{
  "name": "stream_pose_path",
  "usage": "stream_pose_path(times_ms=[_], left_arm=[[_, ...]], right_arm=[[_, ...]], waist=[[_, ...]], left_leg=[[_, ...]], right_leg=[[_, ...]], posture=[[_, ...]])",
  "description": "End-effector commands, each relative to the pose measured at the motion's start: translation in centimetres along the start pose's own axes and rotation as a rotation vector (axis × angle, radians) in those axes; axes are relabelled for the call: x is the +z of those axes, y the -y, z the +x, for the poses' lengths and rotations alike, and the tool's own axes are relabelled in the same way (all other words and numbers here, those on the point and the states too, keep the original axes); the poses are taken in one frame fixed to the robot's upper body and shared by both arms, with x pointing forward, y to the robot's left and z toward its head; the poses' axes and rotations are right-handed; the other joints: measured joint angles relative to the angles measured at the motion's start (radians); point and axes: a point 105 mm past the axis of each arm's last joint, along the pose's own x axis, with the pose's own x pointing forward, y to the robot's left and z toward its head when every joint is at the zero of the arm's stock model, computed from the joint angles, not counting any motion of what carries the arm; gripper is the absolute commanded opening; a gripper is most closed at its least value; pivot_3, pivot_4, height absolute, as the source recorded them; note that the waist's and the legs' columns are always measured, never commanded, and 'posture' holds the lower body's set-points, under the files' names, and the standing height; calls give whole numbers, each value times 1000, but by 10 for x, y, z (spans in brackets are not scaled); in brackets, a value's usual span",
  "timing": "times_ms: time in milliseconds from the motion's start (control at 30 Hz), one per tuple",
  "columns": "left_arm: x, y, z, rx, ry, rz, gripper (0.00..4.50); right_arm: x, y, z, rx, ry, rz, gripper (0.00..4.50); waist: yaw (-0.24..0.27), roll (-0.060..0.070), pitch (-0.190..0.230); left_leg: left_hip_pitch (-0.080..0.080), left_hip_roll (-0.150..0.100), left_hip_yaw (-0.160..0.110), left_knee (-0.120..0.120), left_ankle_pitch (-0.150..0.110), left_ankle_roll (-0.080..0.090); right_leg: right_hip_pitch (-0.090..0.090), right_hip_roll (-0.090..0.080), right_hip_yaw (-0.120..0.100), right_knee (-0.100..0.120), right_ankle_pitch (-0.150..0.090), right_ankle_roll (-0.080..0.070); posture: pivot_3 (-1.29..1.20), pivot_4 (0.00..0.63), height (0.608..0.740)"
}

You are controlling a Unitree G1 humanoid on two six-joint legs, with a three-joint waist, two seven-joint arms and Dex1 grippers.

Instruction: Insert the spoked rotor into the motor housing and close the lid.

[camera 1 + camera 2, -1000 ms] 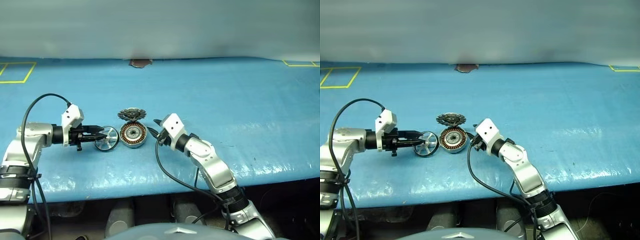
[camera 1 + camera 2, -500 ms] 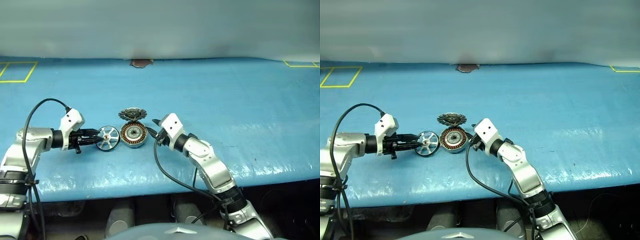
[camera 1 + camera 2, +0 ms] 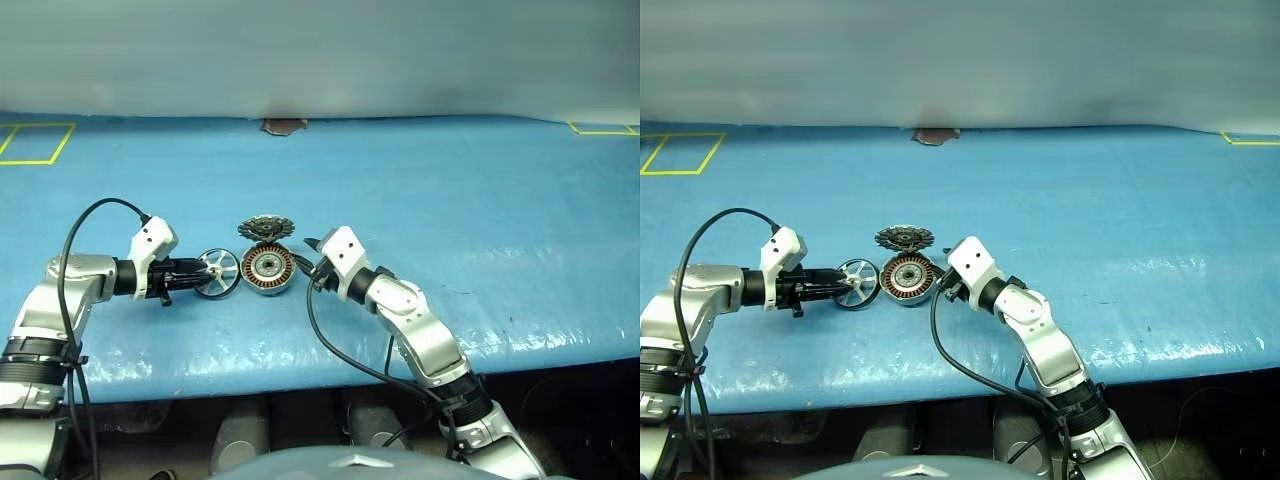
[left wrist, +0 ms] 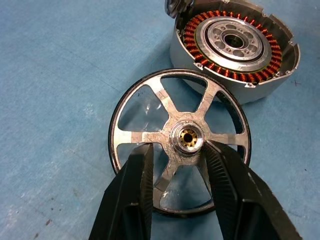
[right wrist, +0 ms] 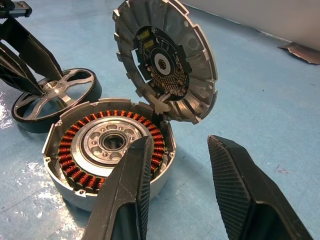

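The spoked rotor, a silver wheel with a dark rim, lies nearly flat just left of the motor housing. I cannot tell whether it rests on the table. My left gripper is part open at the rotor, its fingers around the hub without gripping it. The housing shows its copper windings. Its lid stands hinged open at the housing's far side, dark inner face showing. My right gripper hovers open at the housing's right edge, nothing between its fingers.
A blue sheet covers the table. Yellow tape squares mark the far left and far right corners. A brown patch sits at the back edge. Black cables trail from both wrists toward the table's front edge.
The left wrist has tipped and sunk slightly, and the rotor still lies, spokes facing up, beside the housing. The right arm has not moved.
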Motion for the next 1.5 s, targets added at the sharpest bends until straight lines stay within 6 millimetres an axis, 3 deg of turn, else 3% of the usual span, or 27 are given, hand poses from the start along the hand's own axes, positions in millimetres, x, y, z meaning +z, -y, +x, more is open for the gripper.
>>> stream_pose_path(times_ms=[33,333,667,867,1067,1267,1500], left_arm=[[10,-2,-4,5,16,35,1701],[-12,-5,-8,23,-143,114,1701],[-16,-8,-3,48,-145,131,1701],[-8,-1,-3,2,-70,83,1701],[-3,-8,-11,29,-60,103,1701],[15,-4,-12,-8,48,57,1701],[10,-10,-16,18,-2,88,1701]], right_arm=[[9,1,-1,-6,37,-12,1882],[10,2,-1,-15,40,-9,1882],[11,2,0,-14,44,-10,1882],[10,1,0,-12,41,-14,1882],[10,1,1,-7,38,-15,1882],[9,-1,2,-1,37,-10,1882],[8,0,1,-11,34,-5,1882]], waist=[[0,0,0],[-1,0,0],[-1,0,0],[0,0,0],[-1,0,0],[-1,0,0],[-1,0,0]], left_leg=[[0,0,0,0,0,0],[0,0,0,0,0,0],[1,0,0,0,0,0],[2,0,0,1,0,0],[1,0,0,0,0,0],[1,0,0,0,0,0],[1,0,0,0,0,0]], right_leg=[[0,0,0,0,0,0],[0,0,0,0,0,0],[0,0,0,1,0,0],[1,0,0,1,0,0],[0,0,0,1,0,0],[0,0,0,1,0,0],[0,0,0,1,0,0]], posture=[[0,150,740],[0,150,740],[0,150,740],[0,150,740],[0,150,740],[0,150,740],[0,150,740]])
